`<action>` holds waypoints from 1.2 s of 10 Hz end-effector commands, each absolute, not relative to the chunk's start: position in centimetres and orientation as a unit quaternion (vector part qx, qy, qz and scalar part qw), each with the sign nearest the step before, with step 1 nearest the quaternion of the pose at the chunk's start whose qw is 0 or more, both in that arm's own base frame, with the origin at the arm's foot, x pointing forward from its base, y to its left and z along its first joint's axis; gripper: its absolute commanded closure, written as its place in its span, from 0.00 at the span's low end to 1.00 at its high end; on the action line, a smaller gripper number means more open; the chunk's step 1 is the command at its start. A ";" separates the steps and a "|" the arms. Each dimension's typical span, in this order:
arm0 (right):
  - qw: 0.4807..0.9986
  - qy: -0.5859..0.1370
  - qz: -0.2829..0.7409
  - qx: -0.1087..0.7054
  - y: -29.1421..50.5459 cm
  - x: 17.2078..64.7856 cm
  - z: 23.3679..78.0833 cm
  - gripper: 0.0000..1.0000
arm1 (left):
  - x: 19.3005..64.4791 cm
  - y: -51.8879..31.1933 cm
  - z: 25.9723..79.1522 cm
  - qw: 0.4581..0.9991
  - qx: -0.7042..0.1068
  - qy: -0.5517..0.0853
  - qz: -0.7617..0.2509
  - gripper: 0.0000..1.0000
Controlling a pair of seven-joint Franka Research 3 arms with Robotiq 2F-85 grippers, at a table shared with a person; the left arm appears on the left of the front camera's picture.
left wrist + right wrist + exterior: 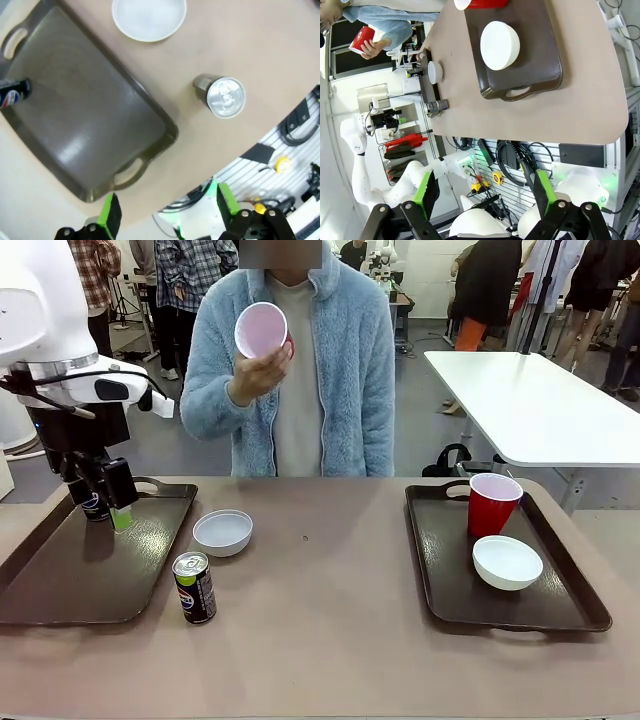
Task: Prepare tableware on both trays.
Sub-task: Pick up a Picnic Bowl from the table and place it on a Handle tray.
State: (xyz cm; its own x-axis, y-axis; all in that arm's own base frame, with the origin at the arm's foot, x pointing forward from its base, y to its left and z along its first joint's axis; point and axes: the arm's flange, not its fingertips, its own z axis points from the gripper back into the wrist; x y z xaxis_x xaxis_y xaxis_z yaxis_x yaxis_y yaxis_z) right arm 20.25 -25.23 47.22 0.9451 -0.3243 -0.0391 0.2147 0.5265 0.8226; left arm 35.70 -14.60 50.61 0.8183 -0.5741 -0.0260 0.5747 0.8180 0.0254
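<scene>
1. Over on the left, the left hand [108,508] hangs above the far left part of the left tray [60,585]. Its wrist view shows it released, green pads [110,217] spread wide with nothing between them.
2. One black can [93,507] stands upright on that tray by its far left edge, partly hidden behind the left hand in the front view. From the wrist it sits well off to the side of the fingers, not in the grasp.
3. The second can [194,587] stands upright on the tabletop [330,640], just off the left tray's near right corner.
4. A white bowl [222,532] rests on the tabletop just right of the left tray, a little farther back than the second can.
5. Across on the right tray [450,590], a red cup [492,505] stands upright at the far side, and the second bowl [507,562] lies just in front of it.
6. At the far side, the person's hand [258,372] holds the other red cup [262,330] up high, tilted so its pale inside faces the camera.
7. The right hand [485,192] is released too, fingers apart and empty, with the right tray and its bowl well beyond it.
</scene>
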 end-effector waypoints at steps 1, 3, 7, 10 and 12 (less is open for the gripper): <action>0.868 -0.068 -0.150 0.468 -25.1 20.1 47.3 0.00 | 36.7 -14.7 49.9 0.953 0.011 0.004 -0.304 0.00; 0.868 -0.068 -0.150 0.468 -25.1 20.1 47.3 0.00 | 37.0 -14.7 49.9 0.955 0.011 0.004 -0.297 0.00; 0.868 -0.068 -0.150 0.468 -25.1 20.1 47.3 0.00 | 37.9 -14.5 49.5 0.958 0.006 0.010 -0.288 0.00; 0.868 -0.068 -0.150 0.468 -25.1 20.1 47.3 0.00 | 40.3 -15.4 48.8 0.967 0.001 -0.006 -0.254 0.00; 0.868 -0.068 -0.150 0.468 -25.1 20.1 47.3 0.00 | 44.3 -16.8 47.7 0.980 -0.002 -0.017 -0.199 0.00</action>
